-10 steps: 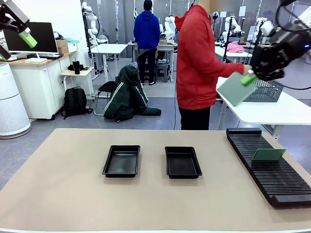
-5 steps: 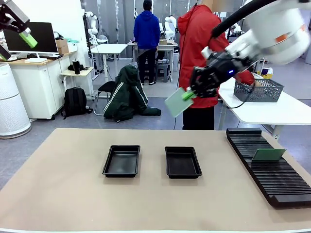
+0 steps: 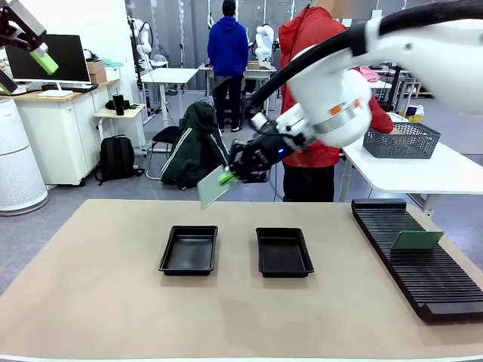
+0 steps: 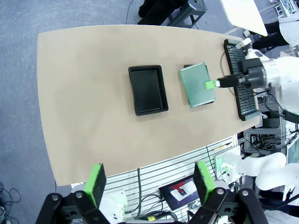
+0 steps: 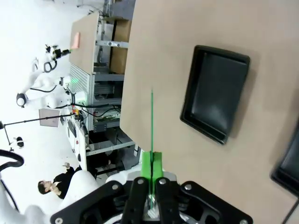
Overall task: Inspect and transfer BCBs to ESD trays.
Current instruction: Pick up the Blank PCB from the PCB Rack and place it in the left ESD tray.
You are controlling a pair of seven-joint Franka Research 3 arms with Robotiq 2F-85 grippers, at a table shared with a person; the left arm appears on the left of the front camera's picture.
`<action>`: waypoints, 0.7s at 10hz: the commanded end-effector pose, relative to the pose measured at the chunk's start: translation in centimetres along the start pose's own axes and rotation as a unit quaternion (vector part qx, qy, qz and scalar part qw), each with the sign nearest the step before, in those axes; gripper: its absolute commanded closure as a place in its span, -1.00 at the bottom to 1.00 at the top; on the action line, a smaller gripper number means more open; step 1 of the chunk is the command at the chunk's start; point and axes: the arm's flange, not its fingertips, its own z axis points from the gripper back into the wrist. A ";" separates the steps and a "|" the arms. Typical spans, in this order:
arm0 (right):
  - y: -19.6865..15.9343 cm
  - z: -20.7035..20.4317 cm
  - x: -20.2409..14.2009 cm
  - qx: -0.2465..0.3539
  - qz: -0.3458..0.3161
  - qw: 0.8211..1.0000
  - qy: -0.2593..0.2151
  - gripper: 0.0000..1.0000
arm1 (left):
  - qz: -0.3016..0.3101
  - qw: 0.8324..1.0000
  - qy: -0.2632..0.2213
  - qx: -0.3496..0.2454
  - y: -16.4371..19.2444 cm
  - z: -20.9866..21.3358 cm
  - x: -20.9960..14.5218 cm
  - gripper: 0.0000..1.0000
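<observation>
My right gripper [image 3: 229, 177] is shut on a thin green BCB [image 3: 213, 188], holding it tilted in the air above the far side of the left ESD tray [image 3: 189, 250]. The other ESD tray [image 3: 284, 251] lies beside it, bare. In the right wrist view the BCB [image 5: 152, 121] stands edge-on between the closed fingers [image 5: 152, 165], with a tray [image 5: 215, 98] below. From high above, the left wrist view shows one tray [image 4: 148, 89] and the held board [image 4: 198, 85]. My left gripper [image 3: 38, 53] hangs open at the top left, nothing in it. A second BCB [image 3: 416, 240] stands in the rack.
A long black slotted rack [image 3: 423, 264] runs along the table's right side. A person in a red hoodie [image 3: 332, 154] stands at the far edge, behind my right arm. The near half of the tan table [image 3: 226, 317] is bare.
My right arm has swung from the far right across to the left and lower, carrying the BCB to above the left tray. The left arm has stayed still.
</observation>
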 end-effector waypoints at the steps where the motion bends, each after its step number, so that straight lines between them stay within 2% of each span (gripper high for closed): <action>1: -0.4 -3.5 0.5 0.028 0.008 0.999 -0.032 0.96 | 0.002 1.000 0.003 0.003 0.2 0.0 -0.1 -1.00; 3: -2.0 -7.1 0.7 0.033 -0.008 0.999 -0.034 0.96 | 0.002 1.000 0.003 0.003 0.2 0.0 -0.1 -1.00; 7: -5.1 -11.9 0.3 0.043 -0.036 0.996 -0.076 0.96 | 0.002 1.000 0.003 0.003 0.2 0.0 -0.1 -1.00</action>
